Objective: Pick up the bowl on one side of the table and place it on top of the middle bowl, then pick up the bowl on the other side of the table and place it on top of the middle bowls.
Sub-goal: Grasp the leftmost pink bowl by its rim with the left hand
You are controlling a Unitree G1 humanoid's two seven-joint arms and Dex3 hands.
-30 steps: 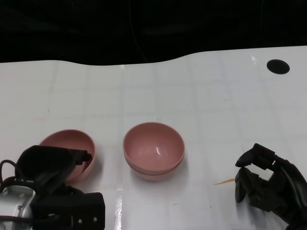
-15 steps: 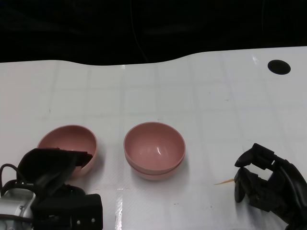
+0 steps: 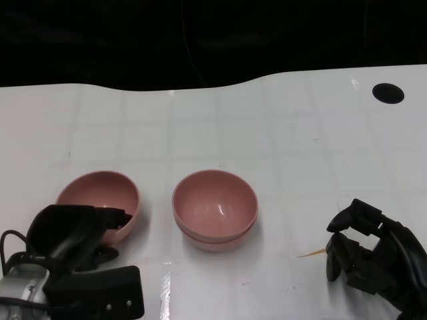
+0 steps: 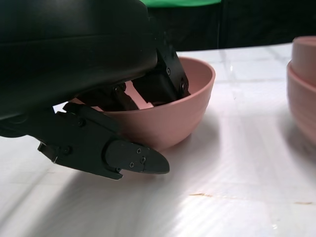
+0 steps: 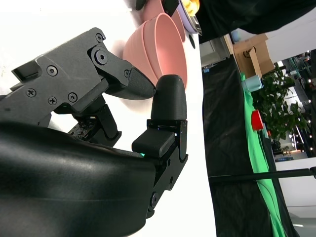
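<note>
Two pink bowls stand nested in the middle of the table as a stack (image 3: pixel 214 208), which also shows at the edge of the left wrist view (image 4: pixel 302 89) and in the right wrist view (image 5: pixel 158 44). To its left is a single pink bowl (image 3: pixel 100 197), tipped slightly. My left hand (image 3: pixel 73 233) is closing on its near rim. In the left wrist view the fingers (image 4: pixel 163 74) reach inside this bowl (image 4: pixel 168 123) and the thumb lies against its outer wall. My right hand (image 3: pixel 373 260) rests at the table's near right with fingers curled in, holding nothing.
A thin pale sliver (image 3: pixel 311 253) lies on the white table (image 3: pixel 280 147) just left of my right hand. A black round hole (image 3: pixel 387 93) sits at the far right. The table's far edge curves against a dark background.
The left bowl has shifted a little away from me and toward the middle stack, with my left hand on its rim. The stack and my right hand have not moved.
</note>
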